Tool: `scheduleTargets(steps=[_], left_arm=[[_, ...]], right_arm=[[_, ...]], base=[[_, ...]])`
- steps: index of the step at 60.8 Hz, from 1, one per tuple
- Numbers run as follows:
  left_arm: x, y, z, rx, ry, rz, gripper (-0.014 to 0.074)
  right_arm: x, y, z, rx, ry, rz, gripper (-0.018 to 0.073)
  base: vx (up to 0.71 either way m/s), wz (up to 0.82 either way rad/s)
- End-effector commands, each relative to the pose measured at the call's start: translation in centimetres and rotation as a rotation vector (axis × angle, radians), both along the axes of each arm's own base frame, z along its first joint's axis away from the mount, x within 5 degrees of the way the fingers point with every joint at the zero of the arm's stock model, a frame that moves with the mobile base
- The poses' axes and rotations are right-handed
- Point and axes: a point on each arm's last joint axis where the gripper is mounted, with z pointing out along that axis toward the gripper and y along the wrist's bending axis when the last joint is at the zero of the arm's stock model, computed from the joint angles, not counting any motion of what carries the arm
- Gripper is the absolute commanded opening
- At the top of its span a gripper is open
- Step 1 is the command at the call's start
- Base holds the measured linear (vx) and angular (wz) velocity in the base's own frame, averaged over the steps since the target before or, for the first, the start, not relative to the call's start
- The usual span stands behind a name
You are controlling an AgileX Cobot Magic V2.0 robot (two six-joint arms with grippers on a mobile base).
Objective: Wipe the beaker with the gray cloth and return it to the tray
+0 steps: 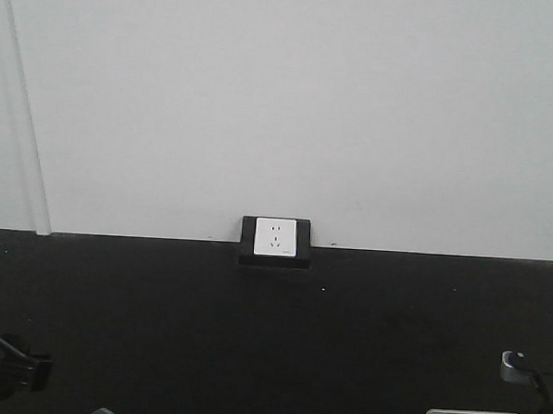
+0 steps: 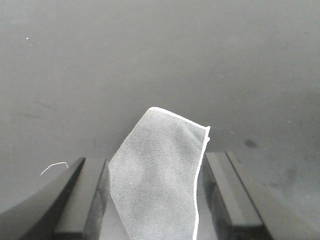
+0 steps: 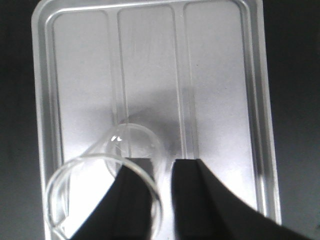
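Right wrist view: the beaker (image 3: pixel 107 187) sits at the right claw (image 3: pixel 161 167), over the tray (image 3: pixel 45 90). One finger (image 3: pixel 131 200) shows through the glass wall, apparently inside the mouth; the other finger (image 3: pixel 210 200) lies outside, to the right. The gap between them is narrow, and the claw appears pinched on the beaker's wall, though actual contact cannot be confirmed through the glass. The beaker's long axis tilts, running from its round base just ahead of the fingertips to its open mouth back and to the left of them. The tray's long ribs run straight ahead of the claw.

Left wrist view: the left claw (image 2: pixel 155 200) is spread, with the gray cloth (image 2: pixel 157 175) lying between its fingers, one corner pointing forward. Whether either finger touches the cloth cannot be told.

Judgement: the right arm is the nearer to the beaker, the left to the cloth; the wipe depends on bringing them together.
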Motion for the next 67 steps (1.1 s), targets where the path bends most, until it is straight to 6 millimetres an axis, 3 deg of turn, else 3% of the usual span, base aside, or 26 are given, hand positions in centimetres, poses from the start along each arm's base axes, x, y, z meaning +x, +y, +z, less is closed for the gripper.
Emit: scheduleTargets(steps=[1,14,30,37,44,45,48,51,59,67], left_arm=[[0.0,0.0,1.9,-0.039,-0.104,0.0,0.0513],[0.0,0.0,1.9,-0.039,-0.104,0.0,0.0513],[0.0,0.0,1.9,-0.032,-0.105,-0.007,0.0504],[-0.3,0.0,2.2,-0.022,-0.135,-0.025,0.0388],[-1.8,0.4,2.3,-0.031,-0.222,-0.048,0.015],[-2.3,0.5,2.2,-0.04,-0.252,-0.051,0.0083],[-3.2,0.8,2.0,-0.055,-0.302,-0.057,-0.0012],[-4.6,1.1,1.2,-0.072,-0.36,-0.064,-0.0008],[-7.5,1.8,-0.9,-0.118,-0.515,-0.085,-0.0008],[-9.6,2.2,-3.2,-0.162,-0.664,-0.107,-0.0008]], right_arm=[[0.5,-0.2,2.6,-0.001,-0.107,-0.003,0.0344],[-0.3,-0.1,6.8,0.003,-0.159,-0.001,0.0426],[-3.8,0.2,16.0,-0.004,-0.287,0.023,0.0411],[-6.6,0.4,19.9,-0.015,-0.444,0.056,0.0293],[-11.1,0.8,22.4,-0.042,-0.671,0.116,0.0015],[-11.7,0.9,22.3,-0.046,-0.693,0.124,-0.0016],[-13.7,1.0,23.0,-0.069,-0.817,0.147,-0.0014],[-15.5,1.2,22.7,-0.083,-0.918,0.161,-0.0013],[-19.1,1.2,19.2,-0.115,-1.131,0.144,-0.0011],[-20.4,0.7,16.1,-0.157,-1.267,0.078,-0.0008]], base=[[0.0,0.0],[0.0,0.0],[0.0,0.0],[0.0,0.0],[0.0,0.0],[0.0,0.0],[0.0,0.0],[0.0,0.0],[0.0,0.0],[0.0,0.0]])
